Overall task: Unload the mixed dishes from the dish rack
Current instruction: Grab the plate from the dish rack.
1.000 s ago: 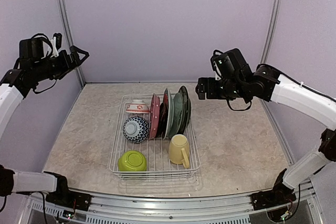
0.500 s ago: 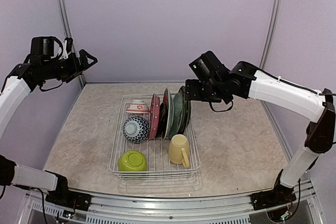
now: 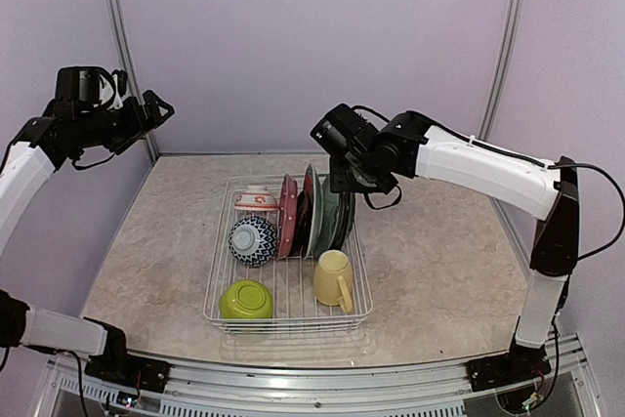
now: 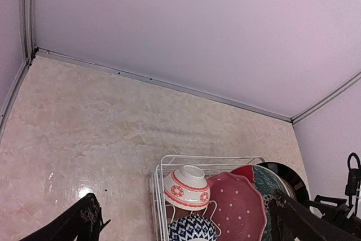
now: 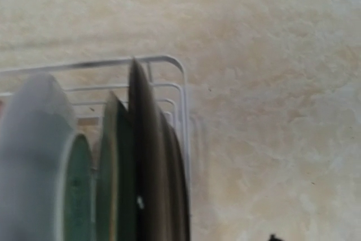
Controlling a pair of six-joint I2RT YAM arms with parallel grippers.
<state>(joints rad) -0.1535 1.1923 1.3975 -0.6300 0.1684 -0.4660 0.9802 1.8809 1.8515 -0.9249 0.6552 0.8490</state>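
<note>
The white dish rack (image 3: 289,323) sits mid-table. It holds a red-white bowl (image 3: 256,199), a blue-patterned bowl (image 3: 253,239), a lime green bowl (image 3: 245,299), a pale yellow mug (image 3: 334,278), a pink dotted plate (image 3: 286,218) and dark green plates (image 3: 340,208) standing on edge. My right gripper (image 3: 344,185) hovers just above the back tops of the dark green plates (image 5: 115,162), partly open and closing; only one fingertip (image 5: 272,237) shows in the blurred right wrist view. My left gripper (image 3: 157,109) is open, high at the far left, holding nothing.
Purple walls close the table at the back and sides. The left wrist view shows the rack's back left corner (image 4: 157,169) with the red-white bowl (image 4: 186,188) and pink plate (image 4: 237,207). Bare marbled tabletop (image 3: 439,261) lies on both sides of the rack.
My right arm has swung left and down from the right side until its gripper is over the dark green plates. The left gripper has shifted slightly right and stays high.
</note>
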